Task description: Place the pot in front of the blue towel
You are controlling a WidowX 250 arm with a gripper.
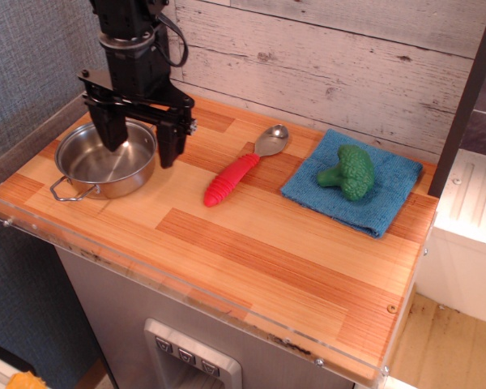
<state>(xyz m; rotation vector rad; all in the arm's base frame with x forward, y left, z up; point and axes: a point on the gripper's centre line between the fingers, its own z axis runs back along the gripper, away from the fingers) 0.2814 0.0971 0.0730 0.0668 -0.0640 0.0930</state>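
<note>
Gripper (141,141) spread wide over the pot's (105,159) right side, holding nothing.

The black fingers pointed down and stood well apart; the left-hand finger (112,130) in the picture hung inside or over the pot's bowl, the other finger (169,146) hung just outside the pot's right rim, so the rim lay between them; whether either tip touched the metal could not be told. The pot sat at the left end of the wooden table (251,243), one wire handle toward the front edge, the other mostly hidden behind the gripper; the towel (389,194) lay flat at the right end, well apart from the pot, with the broccoli (350,172) on it; the spoon (241,168) lay between pot and towel, its red handle toward the front, its bowl toward the plank wall (348,57).
</note>
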